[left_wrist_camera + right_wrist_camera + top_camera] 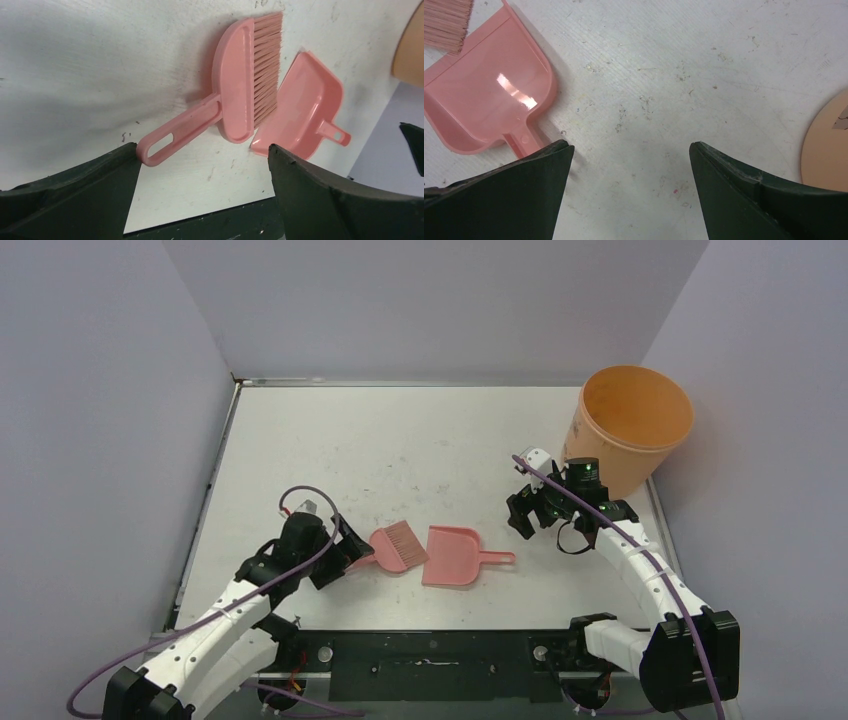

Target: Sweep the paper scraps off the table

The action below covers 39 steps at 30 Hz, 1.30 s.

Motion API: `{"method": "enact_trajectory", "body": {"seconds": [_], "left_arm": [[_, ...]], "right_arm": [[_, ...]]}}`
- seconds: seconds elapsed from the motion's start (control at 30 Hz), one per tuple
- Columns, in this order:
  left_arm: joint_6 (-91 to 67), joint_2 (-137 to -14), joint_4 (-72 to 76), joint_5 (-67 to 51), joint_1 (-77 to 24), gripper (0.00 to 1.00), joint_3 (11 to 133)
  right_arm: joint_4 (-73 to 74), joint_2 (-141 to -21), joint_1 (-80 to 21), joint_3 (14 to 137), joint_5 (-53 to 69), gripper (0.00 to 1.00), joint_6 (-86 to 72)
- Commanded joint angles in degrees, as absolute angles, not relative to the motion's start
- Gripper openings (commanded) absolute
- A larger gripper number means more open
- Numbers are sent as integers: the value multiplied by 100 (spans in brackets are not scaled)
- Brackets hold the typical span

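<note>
Lying loose on the table (400,440), brush (398,545) and dustpan (452,555) suggest sweeping is finished: no paper scraps show, left gripper (202,195) and right gripper (631,195) gape empty.

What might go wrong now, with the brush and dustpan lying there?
1. The left gripper is open at the handle of the brush. A misjudged close might shove the brush into the dustpan, which sits right at its bristles.
2. The right gripper hangs open close to the bucket by the edge of the table. A wide swing could tip the bucket.
</note>
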State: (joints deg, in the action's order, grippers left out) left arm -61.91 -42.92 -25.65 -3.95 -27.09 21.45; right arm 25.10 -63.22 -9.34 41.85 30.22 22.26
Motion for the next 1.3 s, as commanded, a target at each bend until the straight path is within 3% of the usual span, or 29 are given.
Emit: {"method": "enact_trajectory", "body": {"seconds": [0.0, 0.3, 0.53, 0.7, 0.8, 0.9, 1.13, 1.27], "left_arm": [[-5151, -4643, -3587, -128, -2725, 97, 3095], [-3827, -6172, -4564, 13, -2764, 96, 5145], [-2584, -7100, -4267, 1343, -2787, 96, 6863], [-2387, -7202, -3006, 1267, -2731, 97, 6429], [-2356, -6994, -2511, 156, -2197, 96, 5798], [-2249, -6616, -2226, 45, -2233, 96, 5507], [-1945, -5873, -2186, 1175, -2352, 96, 5368], [-2024, -6115, -2441, 1188, -2300, 96, 5485]], "right_arm": [[2383, -6339, -900, 4202, 3117, 90, 2216], [2394, -6470, -906, 4359, 2955, 90, 1893], [1709, -6313, -1005, 4259, 2460, 90, 983], [1336, -6131, -1159, 4106, 2046, 90, 736], [1178, -6124, -1161, 4074, 1463, 90, 507], [1093, -6188, -1192, 4216, 1034, 90, 278], [907, -6202, -1316, 4800, 685, 90, 170], [436, -5925, -993, 4332, 1149, 90, 5]]}}
